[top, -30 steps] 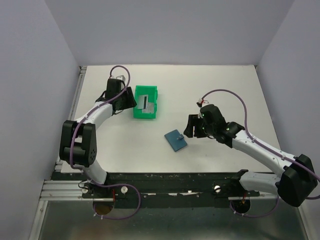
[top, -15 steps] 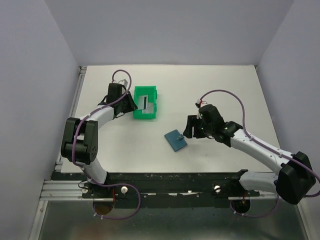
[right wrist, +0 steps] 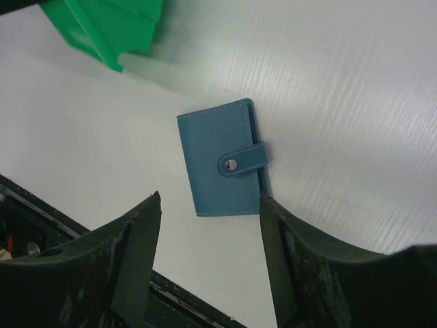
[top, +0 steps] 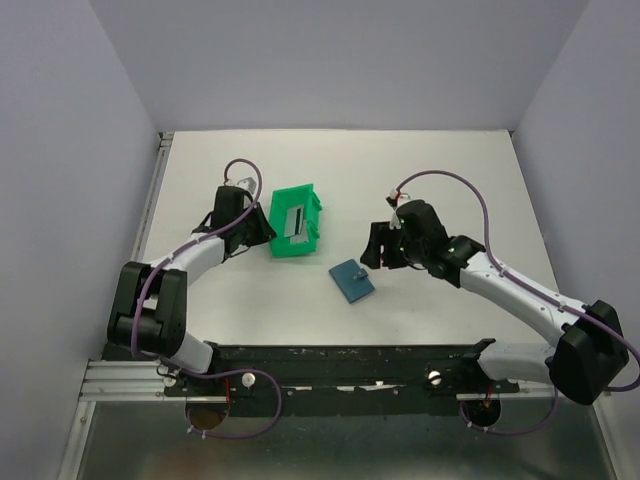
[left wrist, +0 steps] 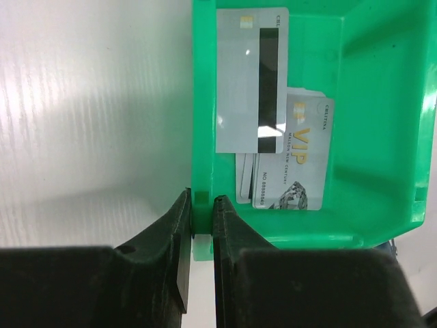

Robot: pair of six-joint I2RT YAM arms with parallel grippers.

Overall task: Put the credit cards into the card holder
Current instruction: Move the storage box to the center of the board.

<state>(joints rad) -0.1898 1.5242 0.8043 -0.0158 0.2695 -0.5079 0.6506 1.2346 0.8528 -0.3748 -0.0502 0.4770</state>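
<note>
Several silvery credit cards [left wrist: 249,82] with dark stripes lie in a green plastic bin [left wrist: 369,137]; one reads VIP [left wrist: 297,160]. My left gripper [left wrist: 201,201] is shut on the bin's left wall, one finger inside and one outside. Seen from above, the bin [top: 296,222] stands tilted, with the left gripper [top: 265,226] at its left side. The slate-blue card holder [right wrist: 222,160] lies closed on the table, its strap fastened by a stud. My right gripper [right wrist: 209,198] hangs open just above it, holding nothing. The overhead view shows the card holder [top: 352,281] down-left of the right gripper [top: 376,250].
The white table [top: 450,180] is walled on three sides by pale panels. A black rail [top: 350,360] runs along the near edge, close below the card holder. A corner of the green bin [right wrist: 102,27] shows at the top left of the right wrist view.
My left gripper has shut on the bin's left wall, and the bin has tipped and shifted slightly toward the near edge. The right gripper has drifted a little left, still open.
</note>
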